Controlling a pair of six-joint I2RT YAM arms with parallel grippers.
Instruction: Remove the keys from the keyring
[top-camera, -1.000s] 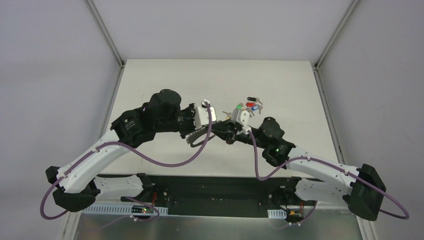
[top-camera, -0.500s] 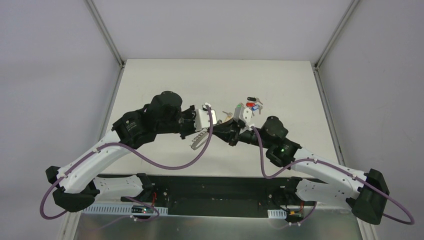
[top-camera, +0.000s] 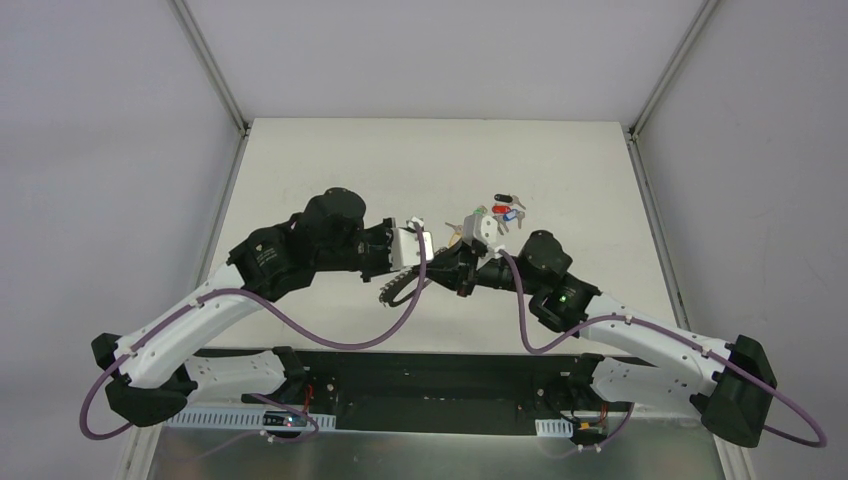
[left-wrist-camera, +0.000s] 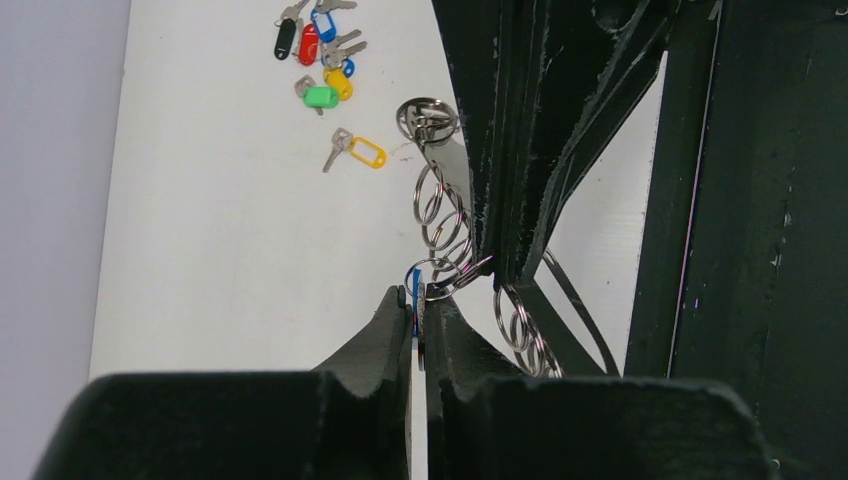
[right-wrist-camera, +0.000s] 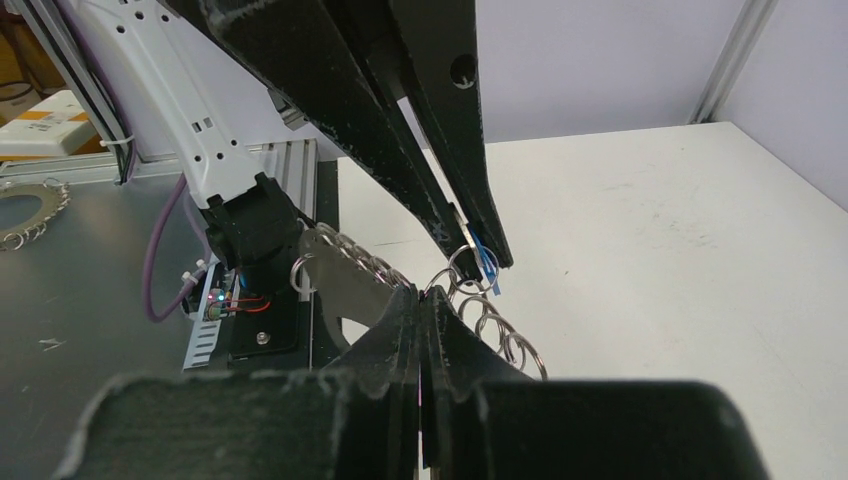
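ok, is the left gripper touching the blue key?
Touching. The left wrist view shows the left gripper shut on the blue key, with the key's blue edge pinched between the fingertips.

Fixed top camera looks down from above and behind the arm bases (top-camera: 150, 388), table (top-camera: 330, 160) stretching toward 12 o'clock. Left wrist camera peers close along its own fingers (left-wrist-camera: 385, 330) toward 3 o'clock, right wrist camera toward 9. Both share the keyring (left-wrist-camera: 450, 175) between them.

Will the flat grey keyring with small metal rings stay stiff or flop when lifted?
The flat grey keyring likely stays stiff: it juts straight from the right fingers without sagging. Its metal rings hang at odd angles, so probably swing.
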